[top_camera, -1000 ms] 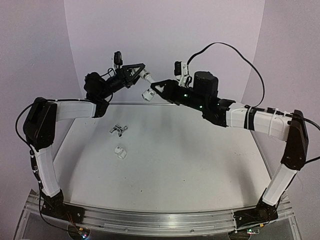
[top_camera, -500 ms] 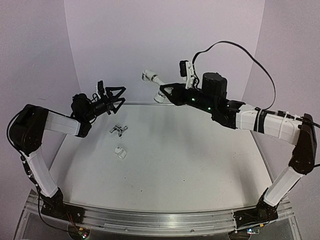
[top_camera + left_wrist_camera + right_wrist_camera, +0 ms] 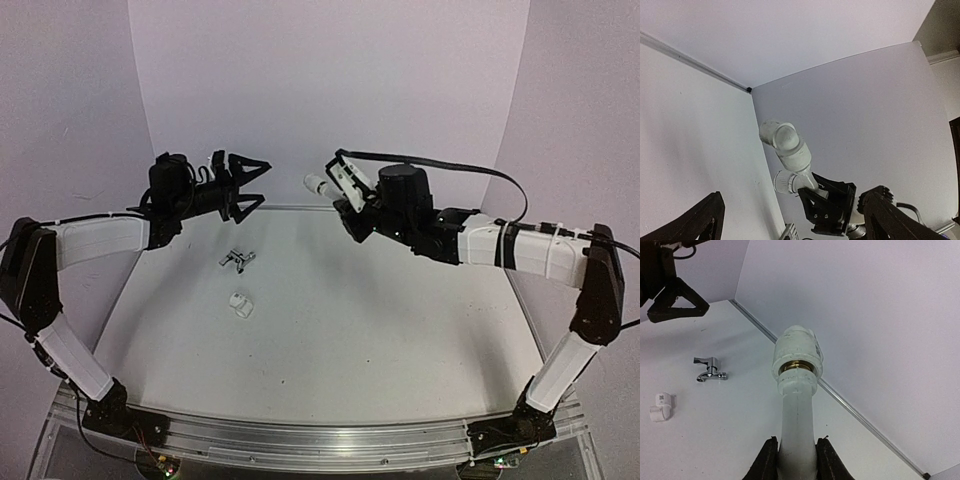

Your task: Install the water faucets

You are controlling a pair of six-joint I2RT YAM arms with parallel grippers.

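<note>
The right end effector (image 3: 794, 456) is clamped tight on a white plastic pipe fitting (image 3: 796, 390), with its two black fingers (image 3: 766, 460) pressing the stem from either side. The fitting's free end carries a round white collar with a brass-coloured ring showing under it. It points away from the wrist toward the left end effector. In the top view the held fitting is raised above the table (image 3: 400, 330), near the rear edge.

The left end effector (image 3: 256, 183) is spread wide and has hold of nothing. It is also raised off the table and faces the right one, with a clear gap between them. In the left wrist view the white fitting shows between the spread fingers (image 3: 697, 222) but well beyond them, touching neither.

On the left half of the table lies a small silver-grey metal tap (image 3: 237, 259) with a curved spout. Nearer the arms' bases is a small white plastic collar piece (image 3: 240, 305). The two are near each other but apart, and no end effector touches either.
</note>
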